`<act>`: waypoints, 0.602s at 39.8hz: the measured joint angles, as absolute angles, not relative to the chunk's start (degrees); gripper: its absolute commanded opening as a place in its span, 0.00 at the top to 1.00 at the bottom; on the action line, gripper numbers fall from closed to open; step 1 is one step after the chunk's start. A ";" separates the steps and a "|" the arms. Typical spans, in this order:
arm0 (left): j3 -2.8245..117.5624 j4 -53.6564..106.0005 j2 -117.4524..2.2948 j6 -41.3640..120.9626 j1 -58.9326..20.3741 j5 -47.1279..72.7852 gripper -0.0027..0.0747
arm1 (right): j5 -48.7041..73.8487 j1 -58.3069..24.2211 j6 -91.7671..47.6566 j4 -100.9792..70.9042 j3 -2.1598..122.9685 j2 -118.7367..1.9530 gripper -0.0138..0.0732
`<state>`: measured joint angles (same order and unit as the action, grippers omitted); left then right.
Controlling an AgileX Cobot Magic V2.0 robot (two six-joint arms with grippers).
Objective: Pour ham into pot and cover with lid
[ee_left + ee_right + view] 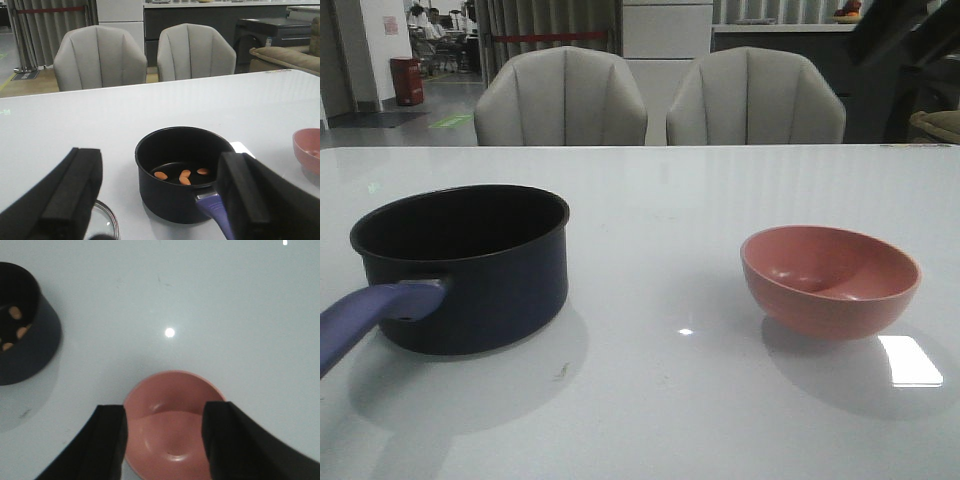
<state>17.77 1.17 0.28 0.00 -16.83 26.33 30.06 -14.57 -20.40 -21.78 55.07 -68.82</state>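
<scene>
The lid [102,225] is the piece left to deal with, and a sliver of its glass and steel rim shows, lying flat on the counter [660,200] just beside the pot [180,172] and right under the left pincer [160,200], whose black fingers [70,195] stand spread wide with nothing between them. Glass on a glossy counter is likely to be heavy for its size, slippery and breakable, so the sound hold would be its knob, whose dark top just shows between the left fingers, and not the thin rim. In the pot the ham [182,176] lies as a few small orange chunks on the black floor, so the pouring looks done. Well apart from the pot, beyond its far side from the lid, the pink bowl [170,422] sits upright and empty beneath the right pincer [165,440], also spread and holding nothing.
</scene>
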 measured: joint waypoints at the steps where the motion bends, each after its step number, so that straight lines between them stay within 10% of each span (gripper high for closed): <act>1: 17.77 1.17 0.28 0.00 -16.83 26.33 0.31 | 29.00 -15.37 -20.40 -21.82 53.80 -66.89 0.32; 24: 17.77 1.34 0.28 0.00 -16.83 26.01 0.31 | 10.47 -21.83 -20.44 -24.55 15.27 -13.54 0.32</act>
